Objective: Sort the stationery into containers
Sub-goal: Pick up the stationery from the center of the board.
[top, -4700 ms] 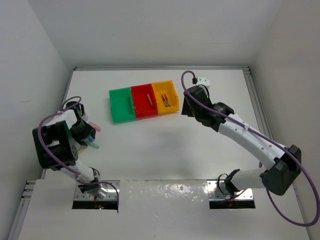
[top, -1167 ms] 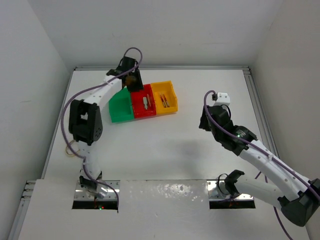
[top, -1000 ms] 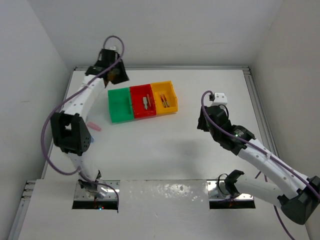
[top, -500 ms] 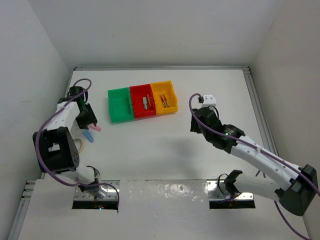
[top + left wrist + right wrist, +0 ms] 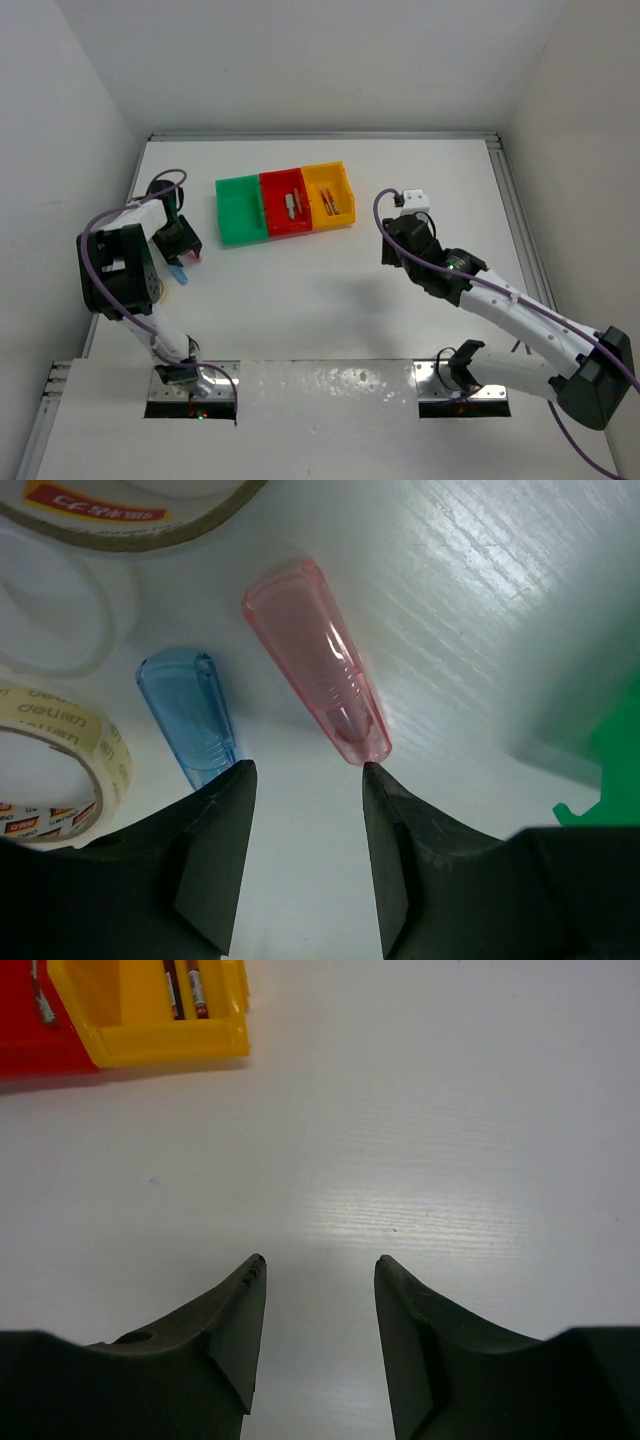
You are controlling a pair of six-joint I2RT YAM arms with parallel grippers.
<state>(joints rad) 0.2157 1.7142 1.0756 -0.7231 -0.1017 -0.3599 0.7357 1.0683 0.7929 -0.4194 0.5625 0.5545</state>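
The white surface (image 5: 330, 290) carries the green-red-yellow bin row (image 5: 240, 212) far-centre. I see my right fingers (image 5: 225, 1340) apart above the surface. My left fingers (image 5: 215, 860), spread and empty, hang by the pink stick (image 5: 320, 670) and blue stick (image 5: 190, 715), left of the bins.

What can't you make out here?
Top view: the red bin's contents are too small to identify.
Left wrist view: the tape roll runs off the left edge; the green bin is blurred, mostly outside the frame.
Right wrist view: the top edge cuts off the pens.
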